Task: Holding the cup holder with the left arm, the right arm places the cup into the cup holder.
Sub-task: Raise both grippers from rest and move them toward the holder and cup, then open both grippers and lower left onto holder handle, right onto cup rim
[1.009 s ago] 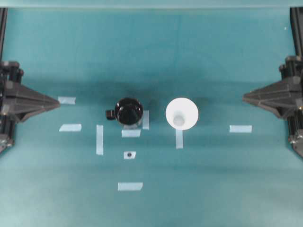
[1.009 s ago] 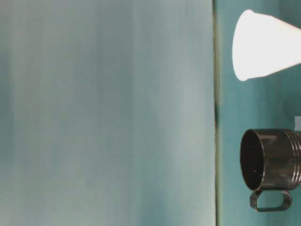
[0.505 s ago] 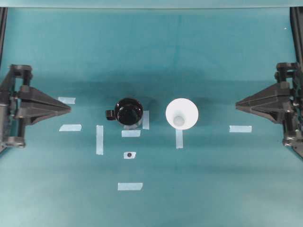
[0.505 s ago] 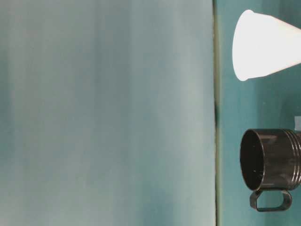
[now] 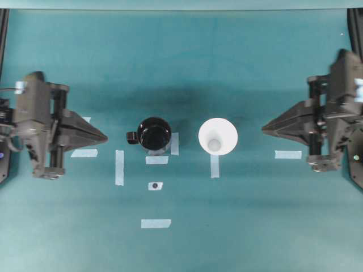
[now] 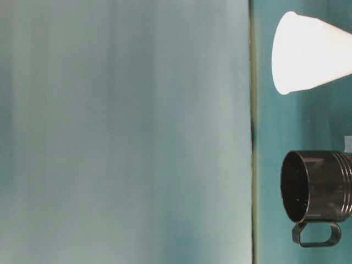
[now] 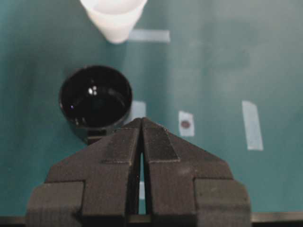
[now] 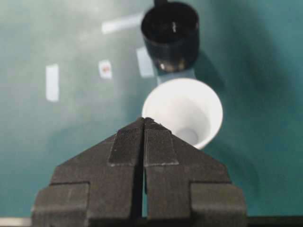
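- Jaws pressed together, empty, on both the left arm's gripper point(image 5: 105, 137) and the right arm's gripper point(image 5: 264, 130).
- Glossy black handled cup holder point(image 5: 153, 134) stands mid-frame beside the white tapered paper cup point(image 5: 218, 136), apart, on the teal surface point(image 5: 227, 226).

The overhead view looks straight down on the green table point(image 5: 238, 226) from far, with both arms at its side edges. The table-level view sits very close and seems turned on its side, so the mug point(image 6: 319, 187) and the white cup point(image 6: 311, 52) lie sideways at its right edge. The left wrist camera looks forward and down over its own closed fingers point(image 7: 158, 142); the mug is just beyond the fingertips and the cup farther behind it. The right wrist camera looks the opposite way over its fingers point(image 8: 128, 142): cup first, mug behind. All four views share these two things.
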`<state>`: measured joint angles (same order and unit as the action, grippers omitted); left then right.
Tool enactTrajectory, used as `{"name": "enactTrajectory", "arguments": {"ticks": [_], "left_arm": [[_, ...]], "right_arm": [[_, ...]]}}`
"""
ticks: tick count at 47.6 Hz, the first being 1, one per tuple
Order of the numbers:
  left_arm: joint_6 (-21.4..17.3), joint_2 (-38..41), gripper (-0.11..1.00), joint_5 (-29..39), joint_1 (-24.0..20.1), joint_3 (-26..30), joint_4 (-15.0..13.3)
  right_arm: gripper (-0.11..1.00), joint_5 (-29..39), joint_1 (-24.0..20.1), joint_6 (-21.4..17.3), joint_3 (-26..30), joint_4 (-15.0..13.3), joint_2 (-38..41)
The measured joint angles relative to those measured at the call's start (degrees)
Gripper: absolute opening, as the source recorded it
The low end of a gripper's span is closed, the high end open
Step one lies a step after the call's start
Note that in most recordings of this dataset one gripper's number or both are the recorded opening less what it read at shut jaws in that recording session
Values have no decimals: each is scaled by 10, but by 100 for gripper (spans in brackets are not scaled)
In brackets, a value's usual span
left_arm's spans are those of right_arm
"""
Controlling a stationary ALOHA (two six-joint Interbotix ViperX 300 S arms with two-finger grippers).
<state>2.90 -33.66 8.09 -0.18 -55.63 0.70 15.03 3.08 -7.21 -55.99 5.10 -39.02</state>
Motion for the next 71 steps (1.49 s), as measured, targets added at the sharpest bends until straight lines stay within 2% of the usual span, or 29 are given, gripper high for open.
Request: {"name": "enactTrajectory", "arguments": {"ticks": [14,29,44,60,71], "left_arm": [[0,56,3,54,0,43,0],[2,101,3,108,0,82,1],[-2,136,3,148,-1,104,3],[-19,163,3,162,-36,118,3],[-33,196,3,171,-36,127,3]], "right_arm": [[1,76,3,-1,40,0,61],[1,100,18,-1,67,0,113],[1,165,36,-1,118,-4,178],[1,172,54,-1,157,-15,238],[1,174,62,-1,178,-15,270]]}}
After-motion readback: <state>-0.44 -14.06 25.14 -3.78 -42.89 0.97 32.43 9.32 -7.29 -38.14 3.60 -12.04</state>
